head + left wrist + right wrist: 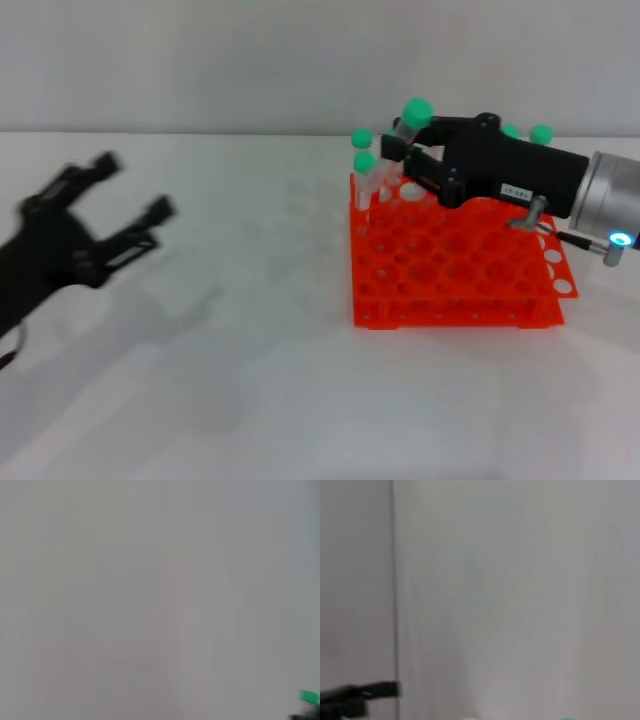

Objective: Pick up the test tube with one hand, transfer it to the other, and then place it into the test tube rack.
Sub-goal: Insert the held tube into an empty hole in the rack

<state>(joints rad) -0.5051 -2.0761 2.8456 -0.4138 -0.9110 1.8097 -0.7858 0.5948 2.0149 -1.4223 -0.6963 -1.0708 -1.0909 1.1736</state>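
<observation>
Bench (260, 400) is open left of and in front of the test tube rack (455, 265). Left pincer (125, 215), fingers spread, sits well left of the rack. Right pincer (400, 150) holding the test tube (410, 122) blocks the rack's far-left corner, just beside the standing green-capped tubes (364, 165). Near rows of holes are unobstructed from above.

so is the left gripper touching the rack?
Apart. The head view shows the left gripper open over bare table, a wide stretch of white surface between it and the rack.
</observation>
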